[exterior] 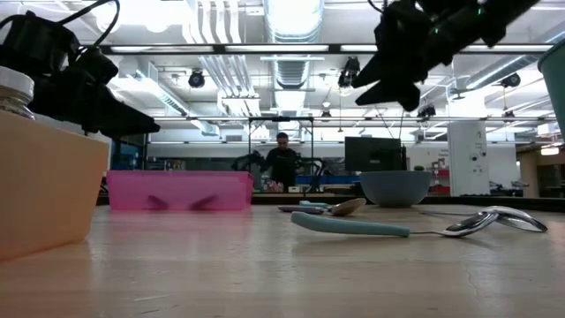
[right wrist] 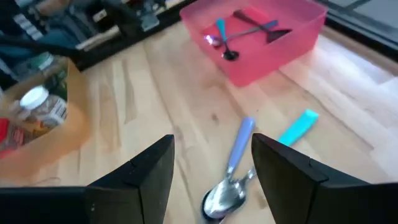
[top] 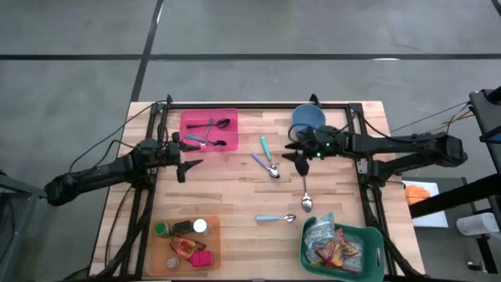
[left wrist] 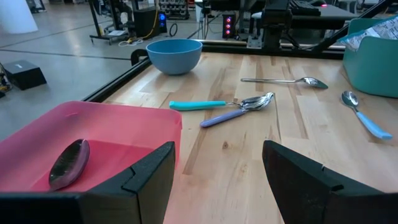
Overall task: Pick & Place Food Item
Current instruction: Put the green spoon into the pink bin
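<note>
The left gripper (top: 185, 166) is hanging over the table just beside the pink bin (top: 208, 131), with its fingers apart and nothing between them. The right gripper (top: 300, 164) is hanging above the middle of the table, next to the blue bowl (top: 308, 117), and its fingers are apart and holding nothing too. Two spoons (right wrist: 231, 186) are lying just under it.

The food is sitting well away from both grippers, at the near edge of the table. Snack packs are filling the green basket (top: 374, 239) on the right side. Jars and packets are sitting in the orange tray (top: 213, 239) on the left side, closer to the left gripper.
</note>
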